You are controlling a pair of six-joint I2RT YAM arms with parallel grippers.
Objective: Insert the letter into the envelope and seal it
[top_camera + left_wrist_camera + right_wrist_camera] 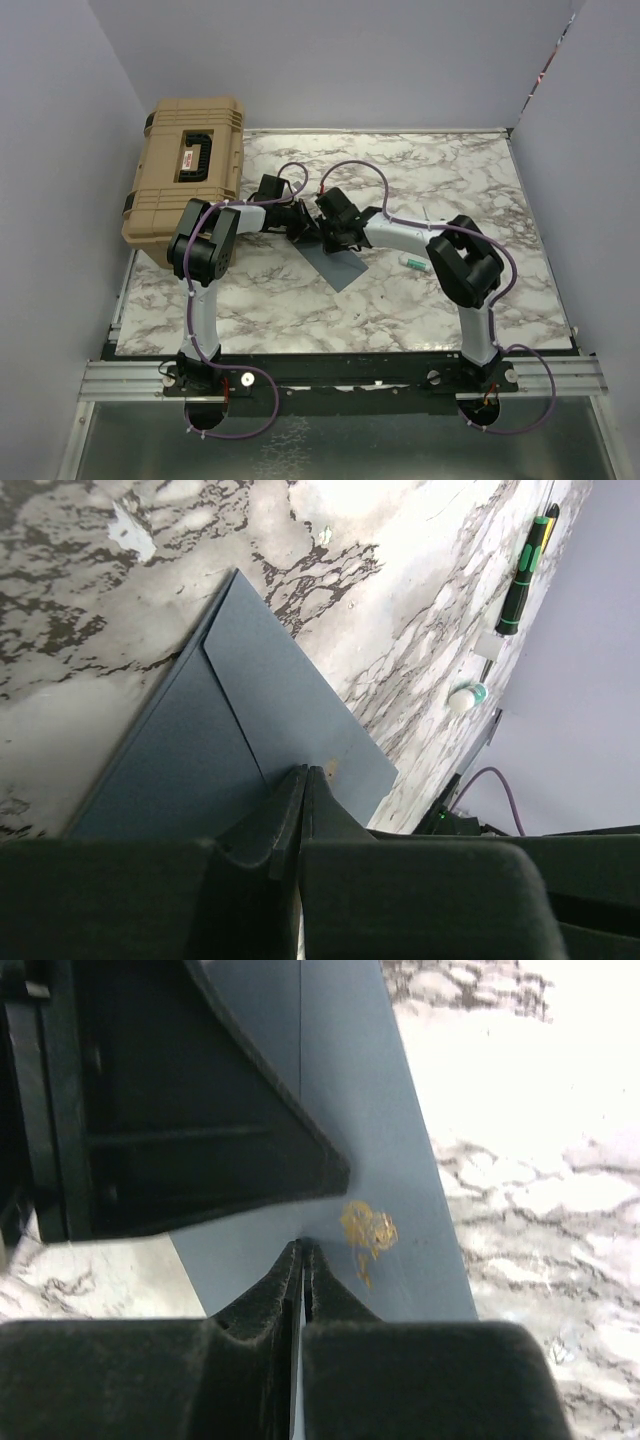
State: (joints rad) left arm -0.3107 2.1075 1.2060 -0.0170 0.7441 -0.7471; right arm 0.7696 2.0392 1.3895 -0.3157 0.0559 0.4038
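Note:
The slate blue-grey envelope [340, 265] lies flat on the marble table near the middle, its flap folded down. It also shows in the left wrist view [250, 720] and in the right wrist view [390, 1140], where a yellowish smear [368, 1230] marks the paper. My left gripper [298, 228] is shut, with its tips [305, 772] resting on the envelope. My right gripper [332, 237] is shut too, with its tips [302, 1245] on the envelope close beside the left gripper [200, 1110]. The letter is not in view.
A big tan hard case [190, 170] stands at the back left corner. A green and black screwdriver [525, 575] and a small white and green object [465, 695] lie to the right of the envelope; the latter also shows in the top view [415, 264].

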